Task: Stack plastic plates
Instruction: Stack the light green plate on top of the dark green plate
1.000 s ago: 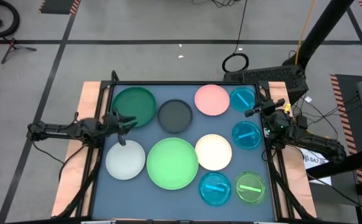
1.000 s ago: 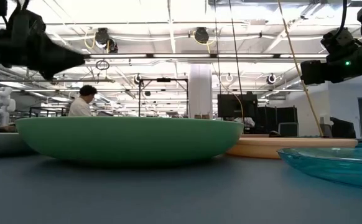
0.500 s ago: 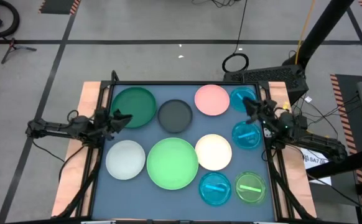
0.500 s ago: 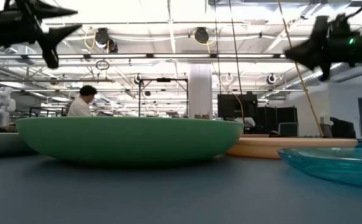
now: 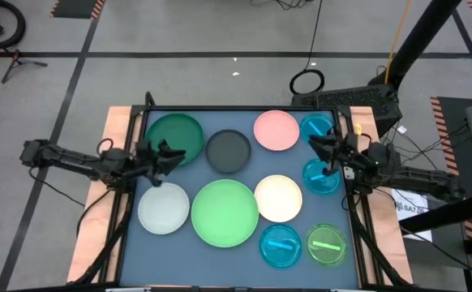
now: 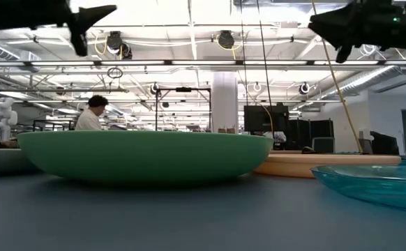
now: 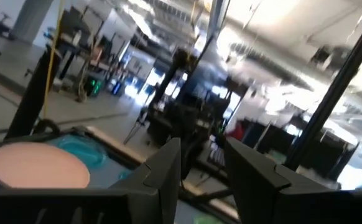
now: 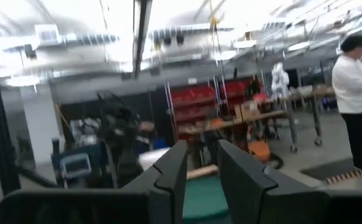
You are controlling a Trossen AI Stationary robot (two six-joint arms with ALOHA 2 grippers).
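Ten plates lie flat and apart on the dark mat: dark green (image 5: 175,138), dark grey (image 5: 228,151), pink (image 5: 276,130), three translucent blue (image 5: 317,127) (image 5: 321,175) (image 5: 280,246), cream (image 5: 278,198), large light green (image 5: 225,212), white (image 5: 163,208) and lime (image 5: 326,245). My left gripper (image 5: 169,154) is open and empty, raised beside the dark green plate's near rim. My right gripper (image 5: 317,148) is open and empty, raised between the two far blue plates. Both grippers point level across the table, as the left wrist view (image 7: 203,146) and the right wrist view (image 8: 201,149) show.
A black frame (image 5: 236,109) borders the mat, with wooden boards (image 5: 114,122) outside it. Cables and a black stand (image 5: 358,99) lie beyond the far right corner. Between the plates there are only narrow strips of bare mat. A person stands in the room (image 8: 355,93).
Both grippers have risen above the plates. My right gripper has gone toward the table's middle, over the gap between the two far blue plates. My left gripper has shifted a little toward the table's right, next to the dark green plate. No plate has moved.
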